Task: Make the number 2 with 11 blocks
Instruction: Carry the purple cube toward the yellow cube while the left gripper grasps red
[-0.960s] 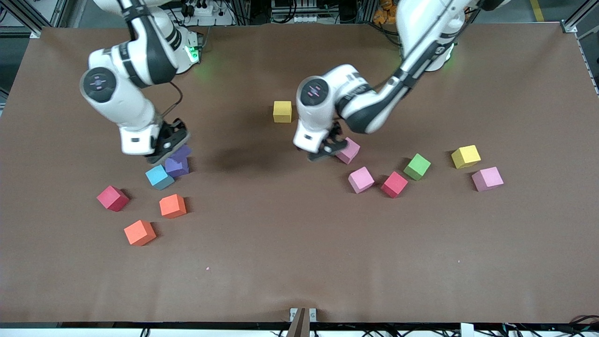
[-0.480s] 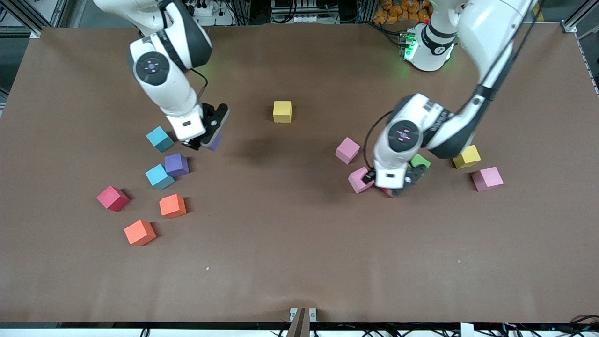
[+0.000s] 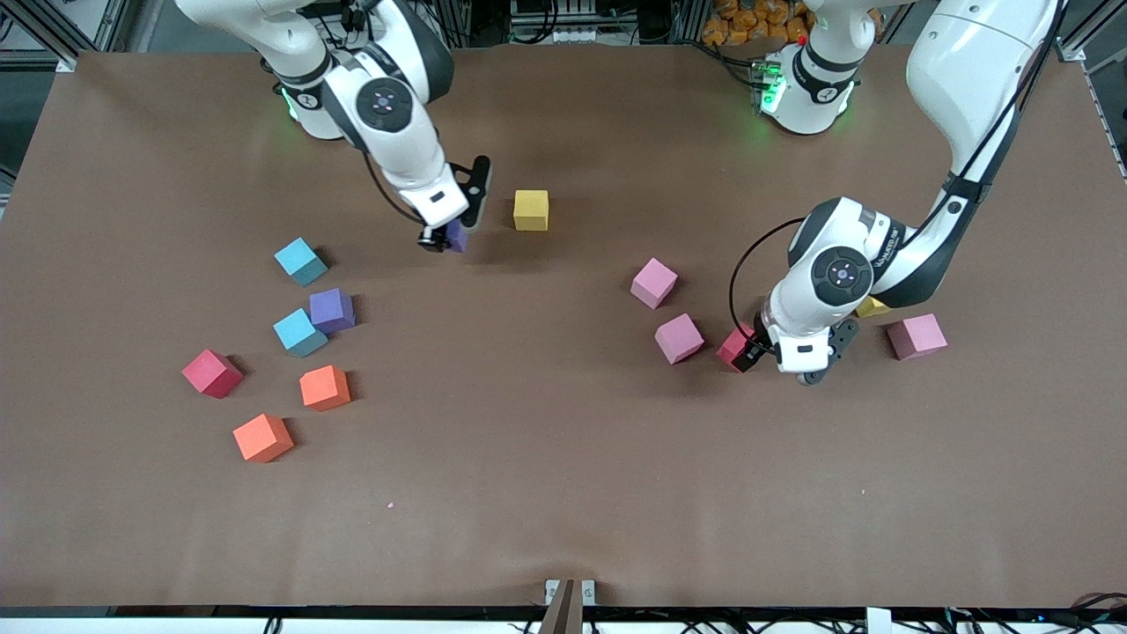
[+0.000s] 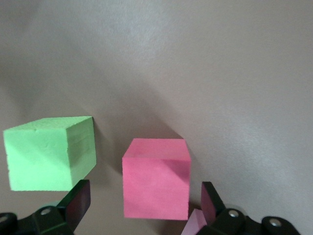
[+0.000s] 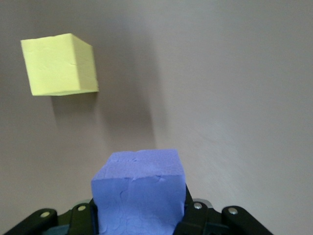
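Right pincer, clamped on purple block, should lower square beside yellow block, w/ left pincer wide, empty, probably centred over red block.

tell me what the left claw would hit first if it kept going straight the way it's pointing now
Most likely the red block: in the left wrist view it sits centred between the open left claw fingers. The green block lies off to one side, probably missed, though depth is unclear.

You see a wide table covered in matte brown sheet, aluminium frame rails at its corners, and tangled cables along one edge.
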Available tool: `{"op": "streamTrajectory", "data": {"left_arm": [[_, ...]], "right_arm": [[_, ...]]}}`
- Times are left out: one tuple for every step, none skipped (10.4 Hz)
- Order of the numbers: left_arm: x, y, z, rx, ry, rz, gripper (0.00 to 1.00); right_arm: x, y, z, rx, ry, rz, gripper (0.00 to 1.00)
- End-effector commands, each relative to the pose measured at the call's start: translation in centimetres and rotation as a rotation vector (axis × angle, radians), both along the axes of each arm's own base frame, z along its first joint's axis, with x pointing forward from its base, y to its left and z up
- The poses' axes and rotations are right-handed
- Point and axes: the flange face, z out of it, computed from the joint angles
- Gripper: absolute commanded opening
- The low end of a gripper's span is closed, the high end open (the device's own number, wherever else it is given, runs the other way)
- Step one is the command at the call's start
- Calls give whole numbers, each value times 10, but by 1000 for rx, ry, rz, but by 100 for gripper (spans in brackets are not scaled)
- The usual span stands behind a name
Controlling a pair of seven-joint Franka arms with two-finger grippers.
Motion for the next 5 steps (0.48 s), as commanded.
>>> {"op": "streamTrajectory", "data": {"left_arm": [[-12,3,6,-7,-27,50,100],[-11,2,4,-19,-37,55,100],[-10,-3,-2,-27,-35,48,100],[-9,-8,-7,-38,-43,40,100],[-9,-11,-8,-50,-55,45,100]], "right_arm": [[-25,17,-22,-3,12,69,27],[-36,26,-35,-5,32,92,27],[-42,29,-44,-2,43,100,27],[-50,33,-45,-5,48,117,27],[-56,33,-51,-5,51,111,27]]}}
